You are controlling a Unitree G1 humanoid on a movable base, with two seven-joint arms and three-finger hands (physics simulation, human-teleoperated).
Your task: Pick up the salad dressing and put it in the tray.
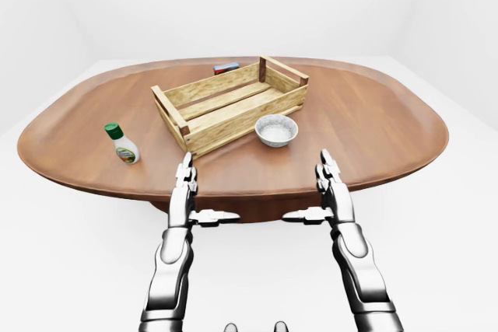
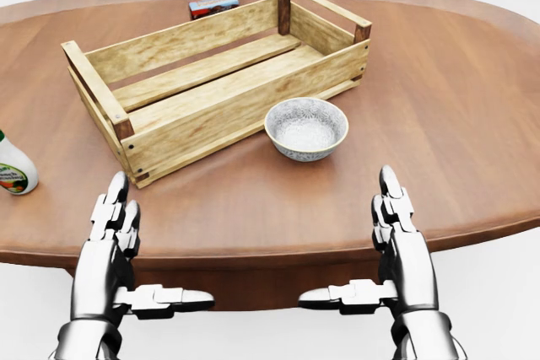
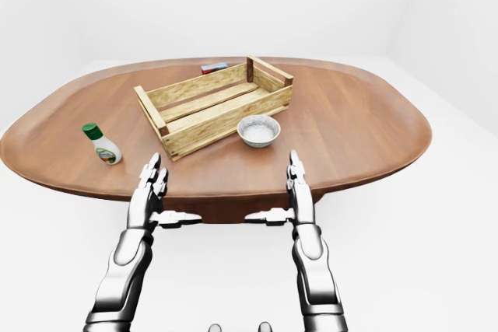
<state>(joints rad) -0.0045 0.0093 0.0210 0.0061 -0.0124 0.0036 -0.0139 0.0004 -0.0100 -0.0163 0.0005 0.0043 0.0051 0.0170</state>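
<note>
The salad dressing [image 1: 121, 144] is a small white bottle with a green cap, standing upright on the left part of the oval wooden table [image 1: 373, 126]. The tray [image 1: 226, 103] is a slatted wooden crate in the table's middle, with nothing inside it. My left hand [image 1: 187, 184] hovers open near the table's near edge, to the right of and below the bottle. My right hand [image 1: 328, 180] is open too, level with the left one, below the bowl. Neither hand touches anything.
A grey speckled bowl [image 1: 276, 130] sits in front of the crate's long near side, towards its right end. A small red and blue box [image 1: 226, 68] lies behind the crate near the table's far edge. White floor surrounds the table.
</note>
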